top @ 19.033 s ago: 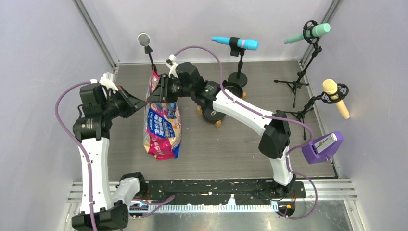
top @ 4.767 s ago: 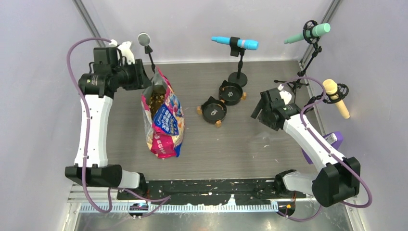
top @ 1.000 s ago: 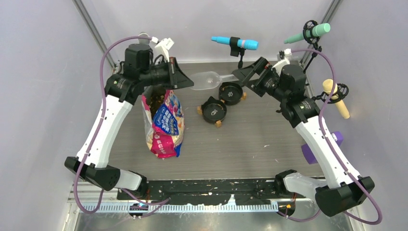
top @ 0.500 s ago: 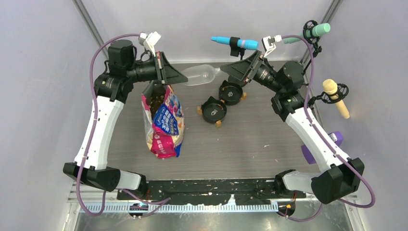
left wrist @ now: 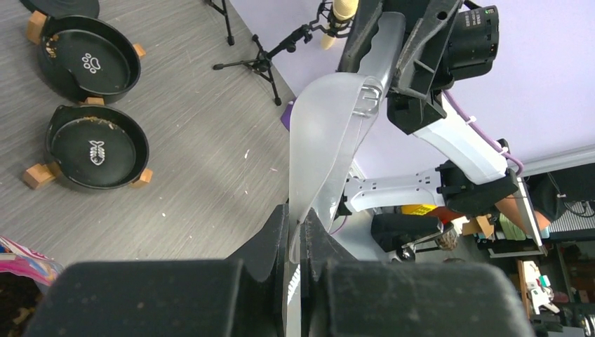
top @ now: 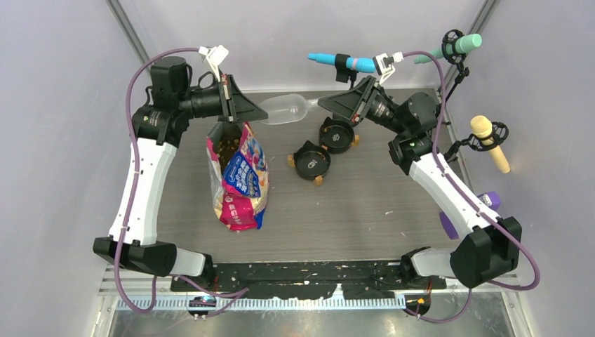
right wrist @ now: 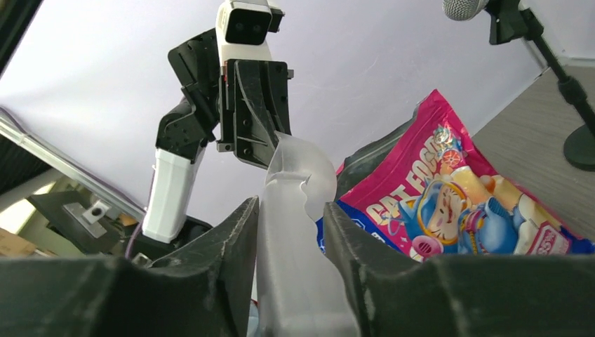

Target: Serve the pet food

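Observation:
A translucent plastic scoop (top: 284, 110) hangs in the air between both grippers, behind the bag. My left gripper (top: 256, 112) is shut on the rim of the scoop's bowl (left wrist: 326, 140). My right gripper (top: 324, 104) is closed around the scoop's handle (right wrist: 291, 210), which fills the space between its fingers. The pink-and-blue pet food bag (top: 238, 175) stands open below the left gripper, with brown kibble (top: 226, 145) showing in its mouth. The bag also shows in the right wrist view (right wrist: 449, 196). The scoop looks empty.
Two black bowls with tan feet (top: 337, 135) (top: 311, 161) sit right of the bag, also in the left wrist view (left wrist: 98, 62) (left wrist: 97, 146). Microphones on stands ring the back and right: blue (top: 344, 63), green (top: 456, 48), yellow (top: 490, 151). A purple object (top: 484, 203) lies at the right edge.
The scoop and both grippers have shifted left, toward the bag's mouth. The left gripper has closed on the scoop's bowl. Earlier, the right arm fetched the scoop.

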